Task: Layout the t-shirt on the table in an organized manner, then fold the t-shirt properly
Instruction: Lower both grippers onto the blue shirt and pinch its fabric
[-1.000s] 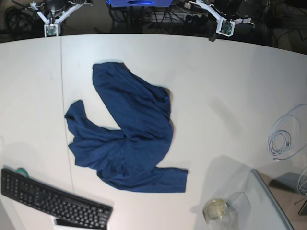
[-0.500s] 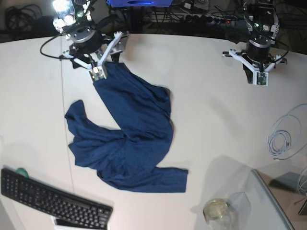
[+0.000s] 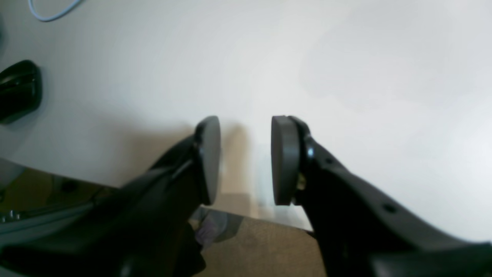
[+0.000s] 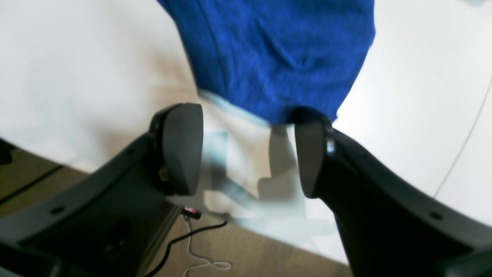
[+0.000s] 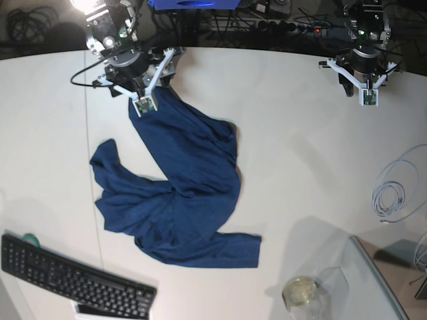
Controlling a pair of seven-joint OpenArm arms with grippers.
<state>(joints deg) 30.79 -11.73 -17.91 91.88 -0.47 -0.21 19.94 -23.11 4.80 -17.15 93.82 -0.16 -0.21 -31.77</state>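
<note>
Right claw (image 5: 143, 101) released, jaws wide, at shirt (image 5: 177, 180) top corner, upper left of frame. Shirt lies crumpled mid-worktop (image 5: 293, 153), long axis diagonal. Left claw (image 5: 365, 92) slightly parted, empty, far right, well apart.

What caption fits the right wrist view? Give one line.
Open right gripper poised at the edge of the crumpled t-shirt on the table, nothing gripped yet.

Base view looks straight down; wrist views skim the table (image 5: 300, 167) closely.
</note>
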